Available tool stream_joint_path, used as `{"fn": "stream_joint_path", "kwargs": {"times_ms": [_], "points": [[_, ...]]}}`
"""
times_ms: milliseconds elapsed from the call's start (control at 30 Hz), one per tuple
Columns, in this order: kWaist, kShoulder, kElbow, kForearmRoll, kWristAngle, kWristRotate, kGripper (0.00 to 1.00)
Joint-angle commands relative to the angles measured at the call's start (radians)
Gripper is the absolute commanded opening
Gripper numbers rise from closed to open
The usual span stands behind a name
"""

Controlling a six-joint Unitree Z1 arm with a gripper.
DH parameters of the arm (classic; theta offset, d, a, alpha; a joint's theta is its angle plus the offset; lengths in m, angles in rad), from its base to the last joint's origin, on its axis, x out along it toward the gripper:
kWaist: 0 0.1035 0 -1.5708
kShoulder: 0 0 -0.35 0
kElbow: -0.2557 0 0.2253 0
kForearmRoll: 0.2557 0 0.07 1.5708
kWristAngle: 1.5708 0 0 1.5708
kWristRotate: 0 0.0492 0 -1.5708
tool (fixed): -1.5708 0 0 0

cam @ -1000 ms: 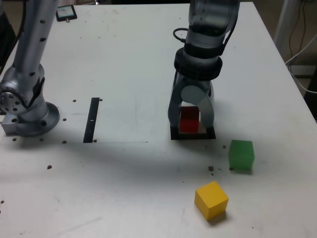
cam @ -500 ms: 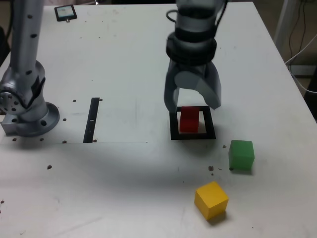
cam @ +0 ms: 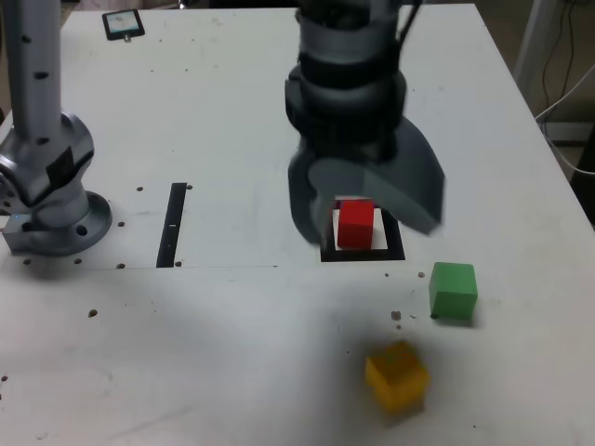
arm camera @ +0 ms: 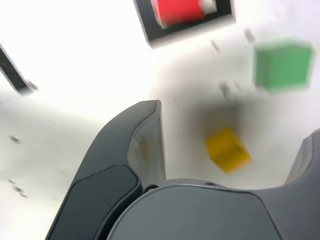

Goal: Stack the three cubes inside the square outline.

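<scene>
I see the gripper (cam: pixel 367 209) hanging above the table (cam: pixel 232 111) with its two dark jaws spread wide and nothing between them. In the exterior view it partly covers the square outline (cam: pixel 395 251), which lies near the middle of the table, toward that view's right.

The red cube (cam: pixel 354 224) sits inside the outline on its white centre, apart from both jaws; I read it as resting flat on the table. The green cube (cam: pixel 454 290) stands on the table just beyond the outline's near right corner in the exterior view, not touching it. The yellow cube (cam: pixel 397 375) lies closer to the table's near edge, well apart from the outline and a little apart from the green one; it looks blurred and shaded.

From the wrist view I get the red cube (arm camera: pixel 180 11) in the outline (arm camera: pixel 192 27), the green cube (arm camera: pixel 283 66) and the yellow cube (arm camera: pixel 227 150) all smeared by blur, with both fingers (arm camera: pixel 145 142) in front.

A black strip (cam: pixel 173 224) lies on the table toward the exterior view's left, beside the arm's base (cam: pixel 51 218).
</scene>
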Motion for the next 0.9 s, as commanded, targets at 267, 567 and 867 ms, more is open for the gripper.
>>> {"fn": "stream_joint_path", "kwargs": {"times_ms": [267,567,867], "points": [[-0.065,0.1,-0.019,-0.032,-0.067,-0.153,0.93],[-0.081,0.129,0.053,-0.135,-0.132,-0.227,0.93],[-0.086,0.161,0.077,-0.191,-0.166,-0.234,0.93]]}}
